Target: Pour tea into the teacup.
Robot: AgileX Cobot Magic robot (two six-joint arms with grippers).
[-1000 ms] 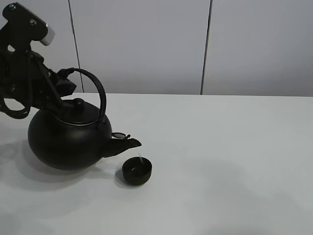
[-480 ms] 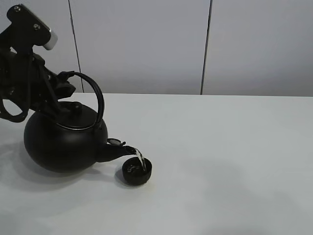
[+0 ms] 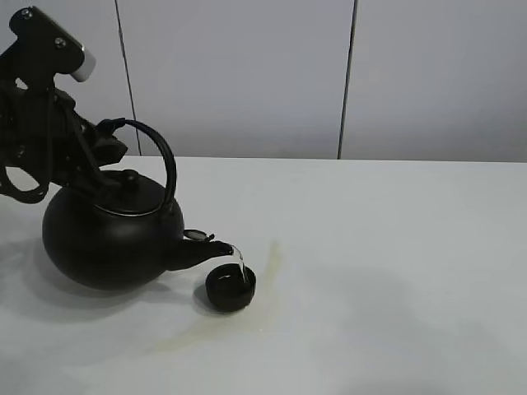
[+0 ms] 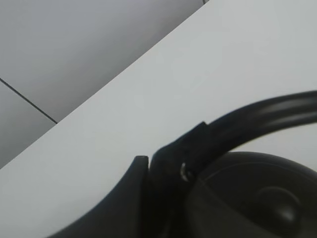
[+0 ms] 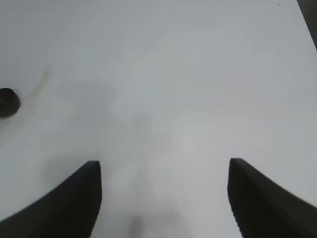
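A big round black kettle (image 3: pixel 111 239) hangs tilted at the left, spout (image 3: pixel 210 247) down over the teacup (image 3: pixel 230 289). A thin stream of tea (image 3: pixel 240 259) runs from the spout into the cup. My left gripper (image 3: pixel 109 138) is shut on the kettle's arched handle (image 3: pixel 163 160). In the left wrist view the handle (image 4: pixel 257 119) crosses above the kettle's lid (image 4: pixel 257 198), held by a dark finger (image 4: pixel 141 191). My right gripper (image 5: pixel 165 196) hovers open over bare table, with the teacup (image 5: pixel 8 102) small and far off to its side.
The white table (image 3: pixel 395 271) runs wide to the right of the cup. A faint yellowish wet streak (image 3: pixel 272 253) lies just right of the cup and a paler one (image 3: pixel 198 333) in front of it. A grey panelled wall (image 3: pixel 247 74) stands behind.
The kettle has shifted slightly left and tipped its spout lower. The stream into the cup has grown, and a yellowish wet streak has appeared on the table beside the cup.
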